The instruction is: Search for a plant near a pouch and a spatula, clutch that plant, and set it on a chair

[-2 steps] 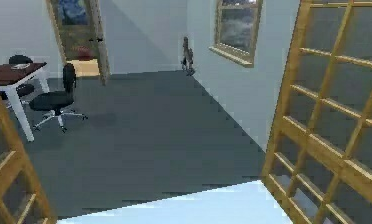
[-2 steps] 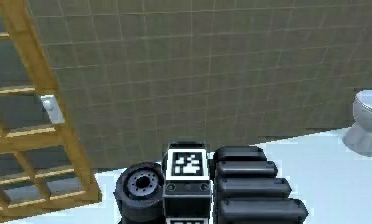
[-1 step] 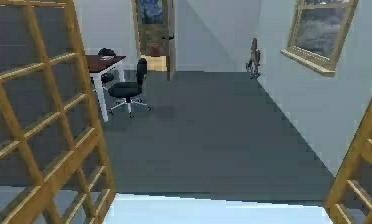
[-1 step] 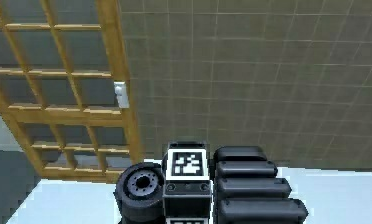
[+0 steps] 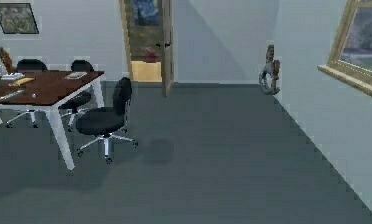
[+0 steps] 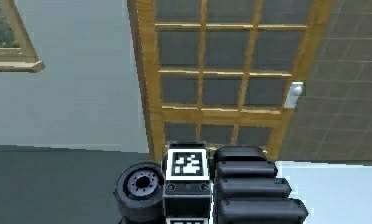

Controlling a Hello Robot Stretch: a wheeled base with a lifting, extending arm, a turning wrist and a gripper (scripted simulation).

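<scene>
We see the gripper (image 6: 142, 190) at the bottom edge of the arm side view, left of centre, as a dark round body. Its fingers cannot be made out, so we cannot tell how they are set or whether the gripper holds anything. Just right of it sits a white square (image 6: 189, 164) with black marks, a blocky pattern we cannot read as letters. Right of that lies the arm (image 6: 252, 185), a dark ribbed bar. Behind them, across the middle and right of that frame, stands a wooden door (image 6: 224, 75) with a grid of dark panes and a small white plate (image 6: 294, 93) on its right side. In the upper left corner is a wood-framed pane (image 6: 12, 38) on the pale wall.

At the forward view's left, a table (image 5: 56, 84) with a red-brown top and white legs stands on the dark floor (image 5: 214, 160). Three black wheeled chairs stand round it: the nearest chair (image 5: 107, 115) at its right end, and the left far chair (image 5: 32, 66) and right far chair (image 5: 82, 68) behind it. On the table's far left end stands a brown upright shape (image 5: 5, 60), too small for us to name as plant, pouch or spatula. A framed picture (image 5: 14, 17) hangs in the upper left corner. At upper middle is an open doorway (image 5: 144, 45), its door leaf (image 5: 169, 50) at the right. A dark statue (image 5: 270, 72) stands by the right wall, and a window (image 5: 356, 45) sits at upper right.
</scene>
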